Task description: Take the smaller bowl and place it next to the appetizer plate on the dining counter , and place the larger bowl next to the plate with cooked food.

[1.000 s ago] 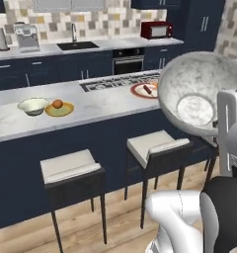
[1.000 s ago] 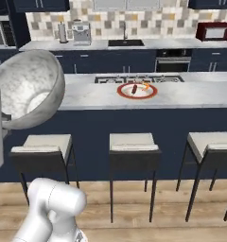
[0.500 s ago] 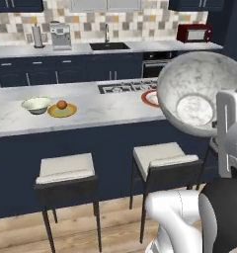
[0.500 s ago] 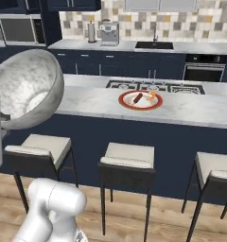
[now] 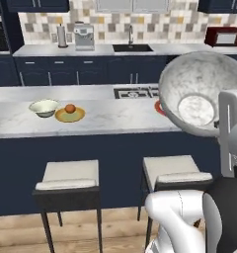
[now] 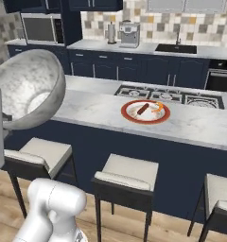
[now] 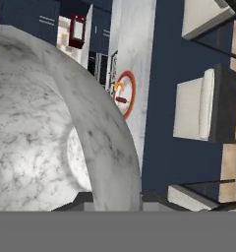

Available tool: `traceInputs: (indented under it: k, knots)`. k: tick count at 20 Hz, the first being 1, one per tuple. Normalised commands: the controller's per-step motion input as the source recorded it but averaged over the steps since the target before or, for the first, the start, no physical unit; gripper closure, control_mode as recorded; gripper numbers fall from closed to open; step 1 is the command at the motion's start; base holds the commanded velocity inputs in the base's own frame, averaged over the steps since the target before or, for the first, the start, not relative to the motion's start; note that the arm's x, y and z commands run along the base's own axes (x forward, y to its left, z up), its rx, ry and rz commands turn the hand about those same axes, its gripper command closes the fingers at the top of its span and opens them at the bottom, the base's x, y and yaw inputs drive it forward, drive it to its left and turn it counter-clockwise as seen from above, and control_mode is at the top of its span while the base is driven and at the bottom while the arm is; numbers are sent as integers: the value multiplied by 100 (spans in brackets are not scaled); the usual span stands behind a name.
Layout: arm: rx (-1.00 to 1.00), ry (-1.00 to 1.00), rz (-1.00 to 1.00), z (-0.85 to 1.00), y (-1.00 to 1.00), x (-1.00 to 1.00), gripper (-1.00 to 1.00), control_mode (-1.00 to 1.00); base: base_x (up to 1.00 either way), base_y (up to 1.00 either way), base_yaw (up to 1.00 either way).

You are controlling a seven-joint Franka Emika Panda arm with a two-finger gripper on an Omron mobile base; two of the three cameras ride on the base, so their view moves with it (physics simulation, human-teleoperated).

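1. Far left on the dining counter [image 5: 110,118]: one smaller bowl [image 5: 44,107], upright, mouth up, touching or just beside the appetizer plate [image 5: 70,114], which carries a single orange ball
2. Near side of the counter: two stools [image 5: 68,180] in the left base view, three in the right base view
3. Centre, beside the black cooktop [image 6: 170,96]: one plate with cooked food [image 6: 145,111], lying flat
4. Right in the left base view: one larger bowl [image 5: 202,91], raised in the air on the near side of the counter, tipped on its side with its mouth toward the base cameras; the gripper [image 7: 112,199] is clamped on its rim, fingertips on either side of the wall
5. Far wall: one red microwave [image 5: 224,36], one coffee machine [image 5: 84,36], one sink; no legible writing anywhere
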Motion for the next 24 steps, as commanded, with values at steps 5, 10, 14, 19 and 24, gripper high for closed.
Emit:
traceInputs:
  k: [5,10,14,19,24]
  knots:
    - [0,0,0,0,0,0,100,100,45,-43,24]
    - [2,0,4,0,-7,3,100,-100,27,-35,19]
    - [6,2,4,0,-25,34,100,-100,0,0,0]
    - [3,20,0,0,-8,75,100,-100,0,0,0]
    - [0,39,5,-4,-2,97,100,-100,0,0,0]
